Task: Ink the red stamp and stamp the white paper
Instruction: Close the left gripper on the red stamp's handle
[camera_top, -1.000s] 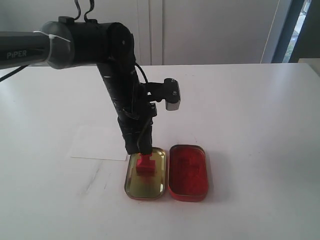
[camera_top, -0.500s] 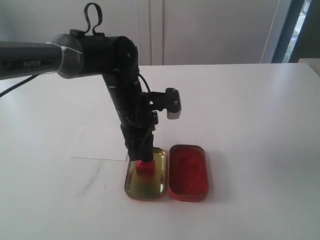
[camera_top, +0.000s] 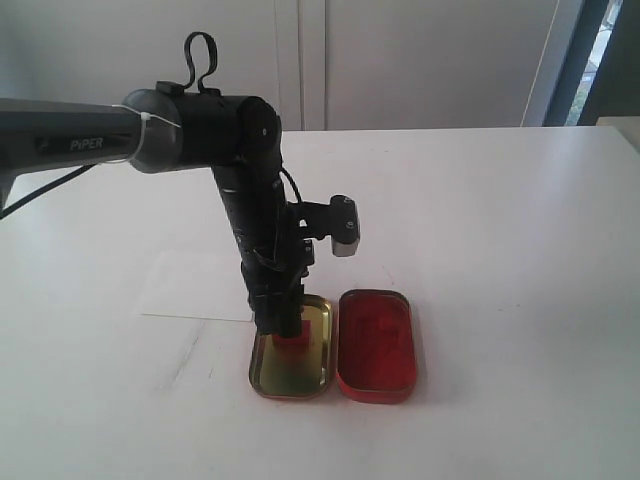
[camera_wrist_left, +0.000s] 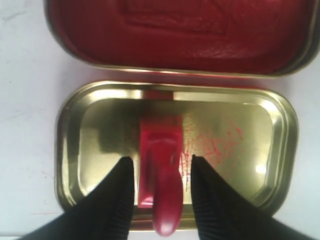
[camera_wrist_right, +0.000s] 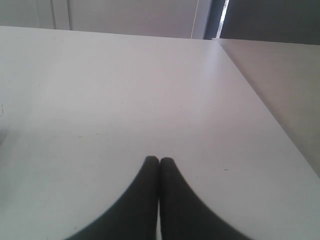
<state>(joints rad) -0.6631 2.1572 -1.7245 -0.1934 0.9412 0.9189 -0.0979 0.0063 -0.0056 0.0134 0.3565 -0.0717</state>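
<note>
On the white table (camera_top: 500, 200) in the outside view, we've got the left gripper (camera_top: 283, 322) pointing down into the gold lid (camera_top: 288, 378). The red stamp (camera_top: 297, 345) peeks out just under its tips, inside the lid. The red ink tin (camera_top: 375, 350) sits just beside the lid at its 3 o'clock. The white paper (camera_top: 195, 285) lies flat close by at the lid's 10 o'clock, partly behind the arm.

Left wrist cam next: we see the left gripper (camera_wrist_left: 161, 161) parted, one black finger (camera_wrist_left: 117, 200) on each side of the red stamp (camera_wrist_left: 159, 145). There's a thin gap both sides, so nothing's pinched. The gold lid (camera_wrist_left: 240, 125) has red ink specks near the stamp, and the ink tin (camera_wrist_left: 180, 35) lies alongside.

Right wrist cam: the right gripper (camera_wrist_right: 159, 161) is pressed fully together with nothing in it, over bare table (camera_wrist_right: 125, 90).
</note>
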